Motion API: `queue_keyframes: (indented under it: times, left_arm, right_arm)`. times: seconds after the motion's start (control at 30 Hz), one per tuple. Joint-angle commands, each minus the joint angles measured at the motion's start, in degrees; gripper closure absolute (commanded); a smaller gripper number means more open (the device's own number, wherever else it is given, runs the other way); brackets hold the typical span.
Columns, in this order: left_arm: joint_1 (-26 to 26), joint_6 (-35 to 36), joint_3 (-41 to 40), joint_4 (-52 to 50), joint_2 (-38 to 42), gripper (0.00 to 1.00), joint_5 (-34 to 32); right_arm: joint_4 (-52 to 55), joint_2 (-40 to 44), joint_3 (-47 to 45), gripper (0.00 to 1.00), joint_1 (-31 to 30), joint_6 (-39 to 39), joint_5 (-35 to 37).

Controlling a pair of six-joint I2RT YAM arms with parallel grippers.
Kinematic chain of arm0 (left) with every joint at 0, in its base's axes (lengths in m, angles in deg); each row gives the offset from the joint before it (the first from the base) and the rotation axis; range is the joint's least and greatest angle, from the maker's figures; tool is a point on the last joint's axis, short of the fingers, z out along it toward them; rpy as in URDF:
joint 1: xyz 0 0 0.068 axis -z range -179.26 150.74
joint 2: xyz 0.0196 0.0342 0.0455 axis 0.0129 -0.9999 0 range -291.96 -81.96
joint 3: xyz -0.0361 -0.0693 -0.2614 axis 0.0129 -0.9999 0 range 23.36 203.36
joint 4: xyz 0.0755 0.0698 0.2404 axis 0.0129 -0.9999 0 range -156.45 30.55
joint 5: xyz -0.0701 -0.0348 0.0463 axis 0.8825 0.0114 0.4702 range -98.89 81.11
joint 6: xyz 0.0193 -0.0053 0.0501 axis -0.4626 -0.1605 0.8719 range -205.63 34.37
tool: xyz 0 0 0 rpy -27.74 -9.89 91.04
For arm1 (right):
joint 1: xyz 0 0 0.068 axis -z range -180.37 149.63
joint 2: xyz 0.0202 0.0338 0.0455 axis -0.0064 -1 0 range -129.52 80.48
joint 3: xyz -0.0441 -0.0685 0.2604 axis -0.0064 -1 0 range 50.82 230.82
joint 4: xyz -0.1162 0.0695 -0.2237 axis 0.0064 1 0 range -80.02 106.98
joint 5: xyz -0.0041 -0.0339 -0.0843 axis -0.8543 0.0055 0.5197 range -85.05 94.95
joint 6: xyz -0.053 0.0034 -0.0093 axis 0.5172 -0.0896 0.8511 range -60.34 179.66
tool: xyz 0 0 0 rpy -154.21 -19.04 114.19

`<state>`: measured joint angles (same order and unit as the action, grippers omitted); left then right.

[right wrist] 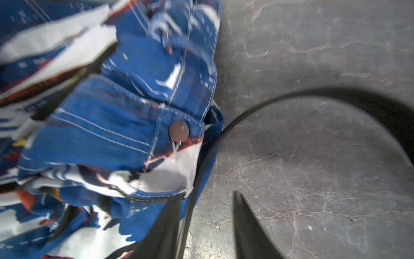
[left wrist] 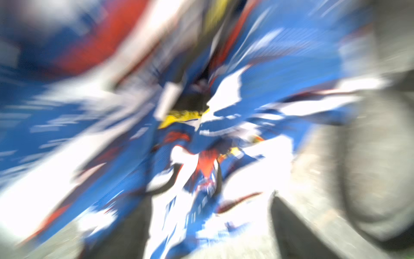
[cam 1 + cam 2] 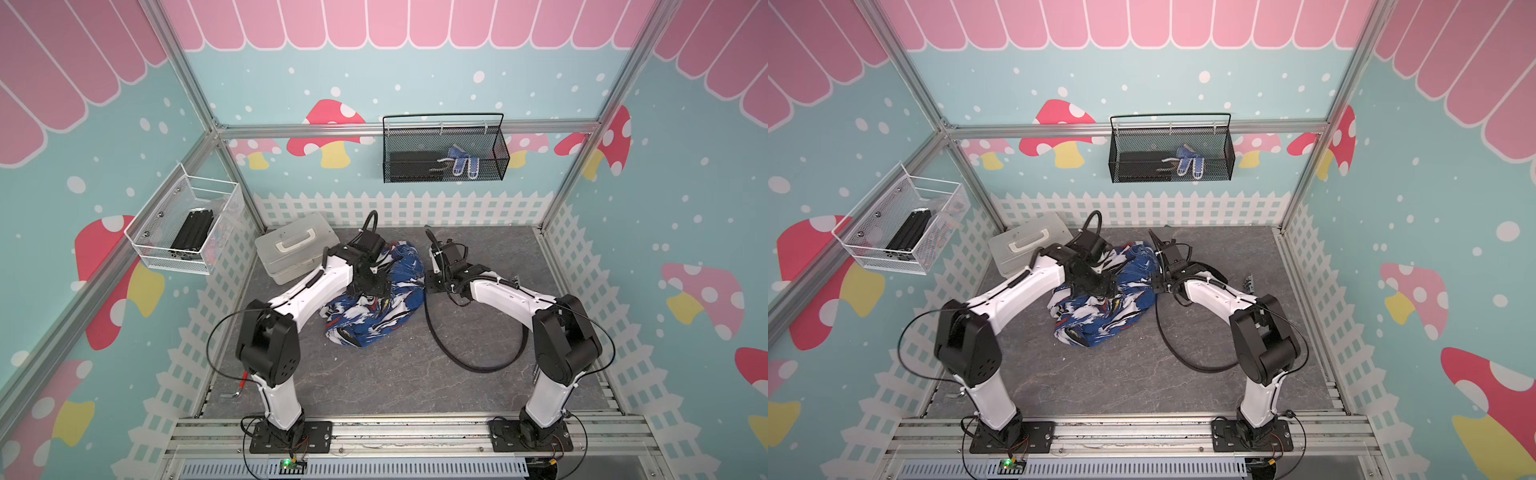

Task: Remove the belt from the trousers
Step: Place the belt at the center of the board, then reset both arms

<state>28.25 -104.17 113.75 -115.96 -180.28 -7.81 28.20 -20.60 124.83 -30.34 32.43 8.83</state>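
Note:
The trousers (image 3: 374, 309) lie crumpled mid-table, printed blue, white and red. The black belt (image 3: 440, 345) leaves their waist edge and loops over the grey table towards the right arm's base. In the right wrist view the belt (image 1: 291, 94) runs out from under the waistband past a brown button. My right gripper (image 1: 206, 197) is open beside the waist edge; one finger (image 1: 170, 224) lies against belt and cloth, the gap shows bare table. My left gripper (image 2: 210, 195) is open wide, low over the trousers (image 2: 280, 74), in a heavily blurred view.
A white plastic box (image 3: 297, 247) with a handle stands behind the left arm. A red-handled hex key (image 3: 241, 382) lies by the left fence. A white mesh basket (image 3: 187, 220) and a black mesh basket (image 3: 444, 149) hang on the walls.

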Motion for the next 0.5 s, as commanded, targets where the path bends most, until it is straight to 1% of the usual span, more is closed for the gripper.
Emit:
queue_keyframes:
  times: [0.0,0.03,0.1,0.13,0.17,0.2,0.23,0.27,0.3,0.37,0.4,0.43,0.47]
  left_arm:
    - [-0.7,3.4,3.8,-1.7,12.9,0.01,-7.5]
    - [-1.3,4.2,3.3,0.5,15.5,0.01,-9.9]
    - [-3.7,5.2,-0.9,7.5,20.2,0.01,-12.1]
    - [-6.1,5.6,-4.3,11.9,22.4,0.01,-12.5]
    - [-7.4,5.5,-8.0,15.5,24.2,0.01,-13.7]
    - [-8.3,4.7,-12.8,20.3,26.1,0.01,-17.6]
    - [-8.8,3.9,-18.1,26.2,28.2,0.01,-24.2]
    - [-9.3,4.2,-25.0,31.7,30.4,0.01,-26.6]
    - [-10.5,8.8,-33.0,41.1,33.0,0.01,-24.4]
    - [-12.0,23.1,-49.3,62.2,37.7,0.01,-17.6]
    - [-12.0,26.4,-55.6,70.1,39.6,0.01,-17.8]
    - [-12.2,26.8,-62.5,80.4,41.1,0.01,-19.8]
    - [-12.9,22.7,-68.5,90.4,41.9,0.01,-23.6]
  right_arm:
    - [1.5,5.4,2.6,0.11,0.9,-0.4,1.3]
    - [2.9,6.1,3.6,0.02,1.4,-0.6,1.1]
    - [5.1,7.9,5.2,0.01,2.1,0.1,1.6]
    - [5.7,9.1,5.4,0.01,2.6,0.9,2.1]
    - [5.9,10.3,5.0,0.01,3.0,1.8,2.2]
    - [5.9,11.7,4.2,0.01,3.8,2.9,2.2]
    - [5.8,13.0,2.6,0.01,4.9,3.9,1.9]
    - [5.5,14.5,0.5,0.01,5.7,5.0,2.5]
    - [4.5,16.1,-2.6,0.01,6.7,6.3,4.4]
    - [1.3,19.4,-9.9,0.01,8.3,10.1,8.2]
    - [-0.5,20.8,-13.1,0.01,8.9,12.3,9.4]
    - [-2.4,21.9,-16.3,0.01,9.2,14.6,12.4]
    - [-4.0,22.9,-19.5,0.01,9.2,16.6,16.3]
